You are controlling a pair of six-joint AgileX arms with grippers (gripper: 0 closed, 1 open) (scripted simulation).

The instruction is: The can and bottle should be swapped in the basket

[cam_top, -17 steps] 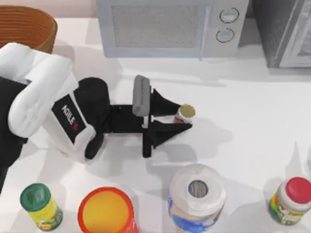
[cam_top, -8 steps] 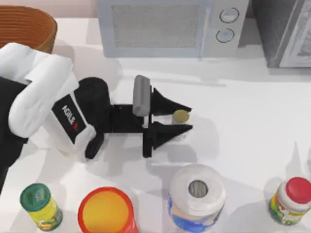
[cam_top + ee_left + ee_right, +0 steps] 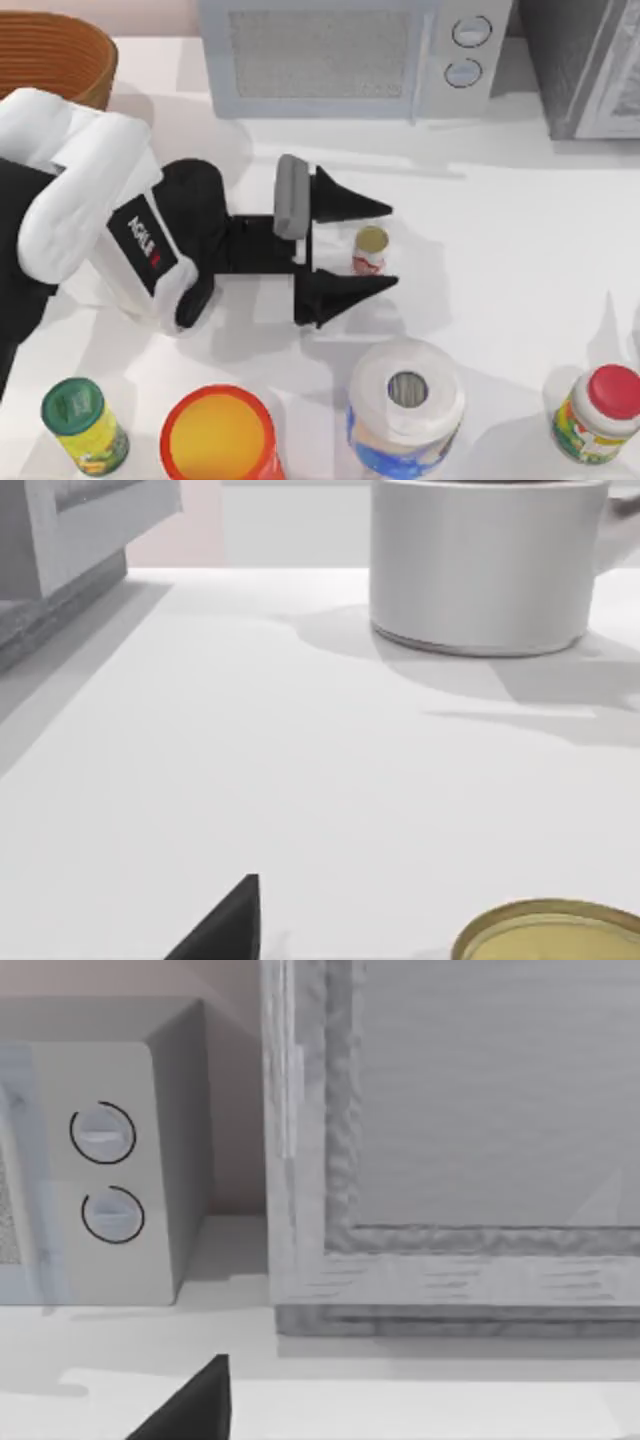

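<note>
Gold-topped can [image 3: 370, 250] | upright between left tool [image 3: 372, 246] fingers (spread, not touching)

Only legible txt: "AGILE", rest cut off, on black panel of left arm [image 3: 140, 245].

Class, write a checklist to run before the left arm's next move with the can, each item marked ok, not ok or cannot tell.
1. Left gripper open: ok.
2. Can between the fingers: ok.
3. Can upright on the table: ok.
4. Fingers apart from the can: ok.
5. Can in the basket: not ok.
6. Bottle's place: cannot tell.
</note>
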